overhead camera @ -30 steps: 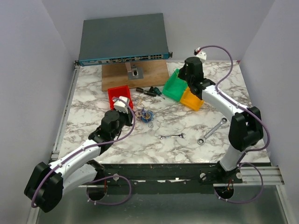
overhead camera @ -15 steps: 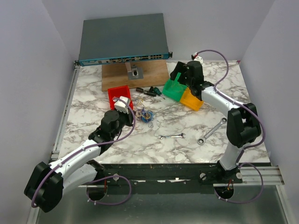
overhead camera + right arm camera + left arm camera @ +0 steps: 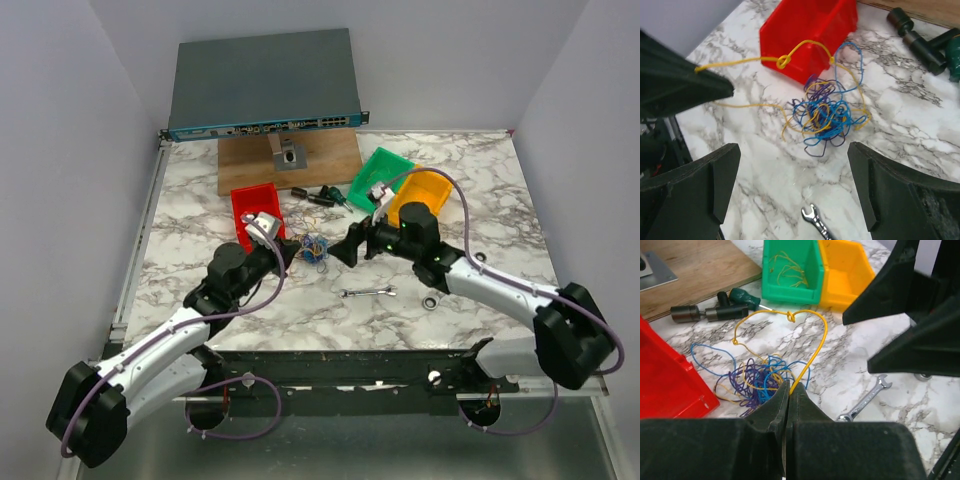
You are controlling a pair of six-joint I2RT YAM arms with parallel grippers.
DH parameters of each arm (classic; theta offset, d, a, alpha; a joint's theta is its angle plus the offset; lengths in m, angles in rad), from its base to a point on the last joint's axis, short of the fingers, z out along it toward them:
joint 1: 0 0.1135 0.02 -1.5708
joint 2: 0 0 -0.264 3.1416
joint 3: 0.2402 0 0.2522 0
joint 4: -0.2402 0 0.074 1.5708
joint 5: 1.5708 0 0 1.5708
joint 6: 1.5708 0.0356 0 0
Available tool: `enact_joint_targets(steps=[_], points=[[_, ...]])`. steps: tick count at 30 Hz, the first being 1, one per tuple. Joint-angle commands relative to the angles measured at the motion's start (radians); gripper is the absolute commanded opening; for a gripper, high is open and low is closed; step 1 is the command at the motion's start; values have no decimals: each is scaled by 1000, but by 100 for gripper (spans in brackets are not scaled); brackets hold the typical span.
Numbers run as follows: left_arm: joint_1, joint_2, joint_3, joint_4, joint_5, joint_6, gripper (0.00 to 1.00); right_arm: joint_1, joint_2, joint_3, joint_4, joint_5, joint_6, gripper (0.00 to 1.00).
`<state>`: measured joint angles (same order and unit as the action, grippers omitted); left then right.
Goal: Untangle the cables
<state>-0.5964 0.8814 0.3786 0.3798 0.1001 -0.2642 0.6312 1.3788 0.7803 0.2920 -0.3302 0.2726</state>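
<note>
The cables (image 3: 315, 250) are a small knot of blue, purple and yellow wires lying on the marble table (image 3: 200, 190) just right of the red bin. My left gripper (image 3: 290, 256) is shut on a yellow cable (image 3: 817, 347). That cable rises from the pinched tips (image 3: 789, 388) in a loop with a small knot (image 3: 790, 316). The rest of the tangle (image 3: 757, 382) sits just beyond the tips. My right gripper (image 3: 795, 172) hangs wide open over the table, a little short of the tangle (image 3: 825, 112), with nothing between its fingers (image 3: 722, 180).
A red bin (image 3: 258, 208) stands left of the tangle, with green (image 3: 380, 175) and yellow (image 3: 420, 190) bins at the back right. Yellow strands (image 3: 790, 270) lie in the green bin. Dark sockets (image 3: 320, 195), a wrench (image 3: 368, 292), a wooden board (image 3: 288, 160) and a network switch (image 3: 262, 85) are around.
My right arm has swung from the bins at the back right down to the middle of the table, beside the tangle, and its jaws have opened. The left gripper stays shut on the yellow cable.
</note>
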Motion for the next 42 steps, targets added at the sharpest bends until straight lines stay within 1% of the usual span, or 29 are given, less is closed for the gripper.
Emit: enact_joint_targets(steps=[1,4,7,10,13,16,18,24,29,31,33,38,41,42], points=[[-11,-63,103,-77,79,-41,0,25,-158,-132,167,-44,-69,99],[-18,-59,216,-210,96,-72,0,40,-237,-168,168,-16,-80,100],[-46,-45,307,-288,112,-92,0,57,-271,-162,137,12,-101,100],[-98,-9,432,-377,109,-64,0,62,-295,-151,126,18,-109,100],[-149,39,561,-522,111,-14,0,62,-332,-150,148,8,-102,100],[-172,79,673,-624,125,10,0,62,-378,-159,188,8,-86,100],[-178,95,716,-657,142,14,0,61,-387,-152,188,0,-88,100],[-186,115,762,-670,164,2,0,62,-329,-109,220,-171,-45,100],[-193,146,790,-668,161,-32,0,67,-306,-128,292,-211,28,100],[-199,164,804,-681,129,-49,0,82,-309,-143,299,-179,38,100],[-204,183,813,-687,104,-66,0,106,-306,-148,287,-105,38,100],[-212,223,815,-665,85,-107,0,171,-251,-140,282,23,28,100],[-219,242,823,-656,76,-126,0,208,-217,-139,294,121,19,100],[-220,248,827,-655,70,-135,0,219,-207,-141,301,174,25,100]])
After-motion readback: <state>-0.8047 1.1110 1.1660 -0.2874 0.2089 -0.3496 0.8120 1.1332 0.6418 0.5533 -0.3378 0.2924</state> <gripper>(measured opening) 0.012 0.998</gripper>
